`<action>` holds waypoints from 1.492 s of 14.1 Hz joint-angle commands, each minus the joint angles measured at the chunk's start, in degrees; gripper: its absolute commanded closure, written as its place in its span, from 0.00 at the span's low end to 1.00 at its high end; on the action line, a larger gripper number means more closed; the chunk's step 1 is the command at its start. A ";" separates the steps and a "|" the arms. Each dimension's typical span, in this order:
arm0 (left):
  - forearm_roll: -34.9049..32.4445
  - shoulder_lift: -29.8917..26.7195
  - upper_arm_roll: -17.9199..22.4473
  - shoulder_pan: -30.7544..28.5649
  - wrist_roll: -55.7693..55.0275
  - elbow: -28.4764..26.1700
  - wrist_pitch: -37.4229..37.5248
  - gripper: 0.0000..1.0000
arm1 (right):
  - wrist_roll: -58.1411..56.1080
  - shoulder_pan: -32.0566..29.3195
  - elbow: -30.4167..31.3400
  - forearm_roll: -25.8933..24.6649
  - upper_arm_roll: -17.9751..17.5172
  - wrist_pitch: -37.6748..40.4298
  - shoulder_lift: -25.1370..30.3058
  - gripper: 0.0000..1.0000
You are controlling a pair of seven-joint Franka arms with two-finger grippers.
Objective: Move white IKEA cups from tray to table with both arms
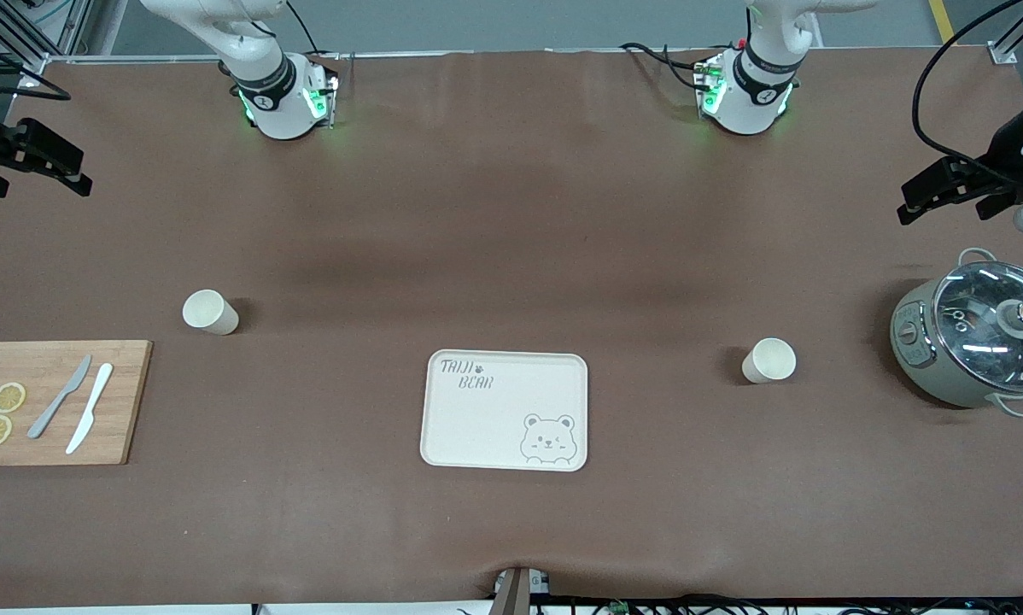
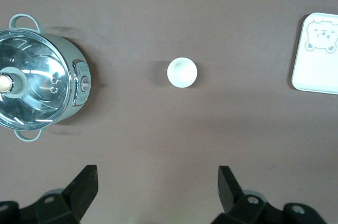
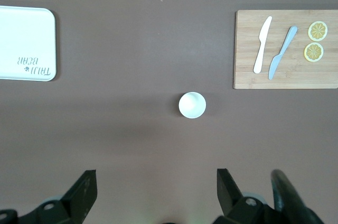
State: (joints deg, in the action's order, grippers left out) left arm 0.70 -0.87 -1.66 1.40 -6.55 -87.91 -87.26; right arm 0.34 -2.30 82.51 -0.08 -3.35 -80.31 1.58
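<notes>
— Where are my claws?

— My left gripper (image 2: 156,187) hangs high over the table's end by the pot (image 1: 977,344), fingers spread wide, holding and touching nothing. My right gripper (image 3: 156,187) hangs the same way, wide and bare, over the end by the board (image 1: 55,401).

— And the cups?

— One cup (image 1: 768,360) stands upright between the tray (image 1: 505,411) and the pot. The other cup (image 1: 209,312) stands near the board's corner, just farther from the front camera. Both look empty, I think. The tray sits mid-table near the front edge.
</notes>
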 commanded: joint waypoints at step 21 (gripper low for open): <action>0.80 -2.12 0.25 -1.57 1.19 2.22 3.33 0.00 | -2.72 -0.07 1.07 -2.73 -0.52 -5.38 -0.35 0.00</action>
State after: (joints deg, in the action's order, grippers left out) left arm 0.70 -2.73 -1.34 0.33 -6.55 -86.06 -83.97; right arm -1.69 -2.27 83.12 -1.45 -3.43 -85.94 0.69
